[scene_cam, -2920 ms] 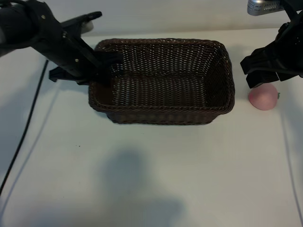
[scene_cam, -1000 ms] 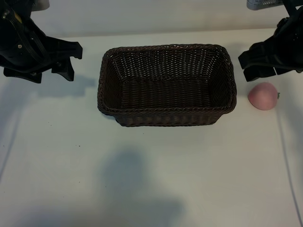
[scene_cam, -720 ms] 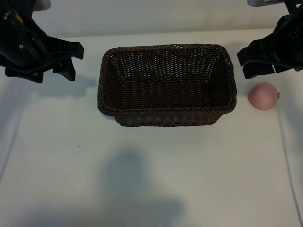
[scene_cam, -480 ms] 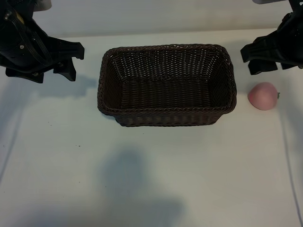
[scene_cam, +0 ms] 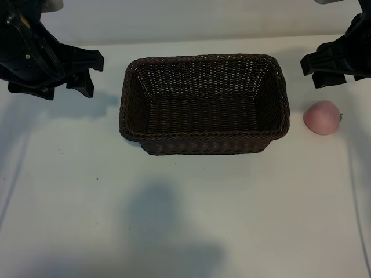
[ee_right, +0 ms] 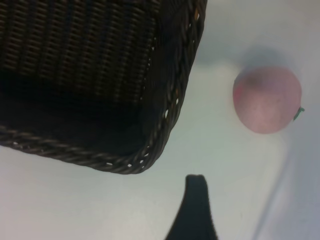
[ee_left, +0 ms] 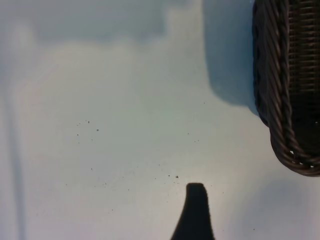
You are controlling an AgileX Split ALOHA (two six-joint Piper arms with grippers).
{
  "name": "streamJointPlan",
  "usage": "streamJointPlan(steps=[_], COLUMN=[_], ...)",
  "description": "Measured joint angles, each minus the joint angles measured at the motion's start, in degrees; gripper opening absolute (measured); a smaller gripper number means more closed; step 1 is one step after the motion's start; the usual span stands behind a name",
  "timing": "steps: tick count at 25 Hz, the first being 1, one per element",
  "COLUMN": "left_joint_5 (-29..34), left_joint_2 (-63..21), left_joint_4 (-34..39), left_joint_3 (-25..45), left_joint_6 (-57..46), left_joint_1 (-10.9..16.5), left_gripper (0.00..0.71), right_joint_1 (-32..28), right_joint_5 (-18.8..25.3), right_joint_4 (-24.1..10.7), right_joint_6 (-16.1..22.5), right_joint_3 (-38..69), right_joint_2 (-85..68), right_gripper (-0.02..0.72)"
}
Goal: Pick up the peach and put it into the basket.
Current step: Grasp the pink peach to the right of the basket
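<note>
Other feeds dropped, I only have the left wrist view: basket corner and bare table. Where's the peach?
Observer: The peach lies on the table off the right end of the basket, apart from it.
Operator: Anything in the basket?
Observer: Nothing, the exterior view shows its floor bare.
Operator: Right gripper?
Observer: The right gripper hangs on the far side of the peach, jaws open, touching nothing.
</note>
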Motion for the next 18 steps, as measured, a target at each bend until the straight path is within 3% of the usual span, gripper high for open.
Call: streamJointPlan(steps=[8,18], left_joint_5=[-0.07,-0.08], left_joint_2=[0.00,0.00], left_joint_4=[0.10,0.21], left_joint_3=[0.00,0.00], left_joint_6=[0.00,0.00], left_joint_1=[0.00,0.00], left_gripper=[0.577,0.577], right_joint_1=[-0.27,-6.25], right_joint_5=[-3.32,-9.74], right_joint_4=[-3.81,-3.28], right_joint_6=[2.64,3.31], right_joint_3=[0.00,0.00], right_joint_2=[5.84,14.54], right_gripper=[0.587,0.587])
